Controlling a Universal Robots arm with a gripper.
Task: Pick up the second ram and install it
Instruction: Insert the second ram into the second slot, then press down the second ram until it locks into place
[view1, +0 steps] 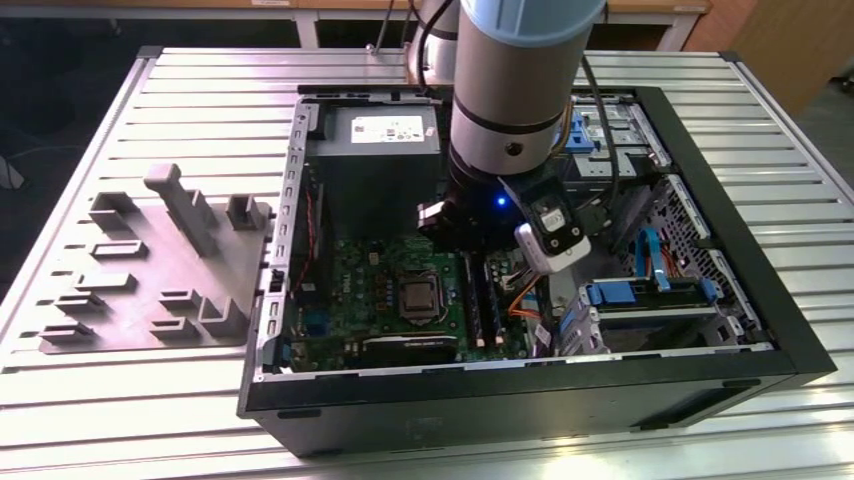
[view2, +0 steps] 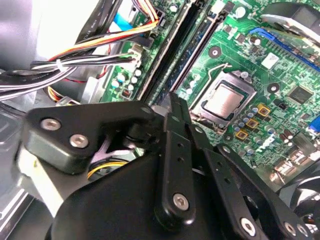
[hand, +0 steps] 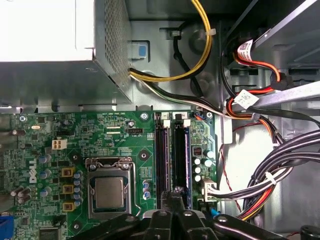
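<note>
Seemingly the thin dark second ram stick (hand: 180, 155) lies in a black motherboard slot beside the bundled wires (hand: 280, 165). Its long axis runs along the slot, toward the grey metal power supply box (hand: 50, 75). The black gripper (hand: 175, 196) has its fingers drawn together over the stick's near end (pinching it or not, I cannot tell). Uneven pressure could leave one end tilted and unlatched.

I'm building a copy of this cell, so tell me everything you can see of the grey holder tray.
The tray is a flat, matt grey moulded plate that looks like plastic. It lies level on the ribbed metal table, at the exterior view's left of the open case. Its edge is close to the case wall, and whether they touch cannot be told. Upright tabs, blocks and low steps rise from it. The tallest is a long narrow fin with a rounded end, near the far edge.
</note>
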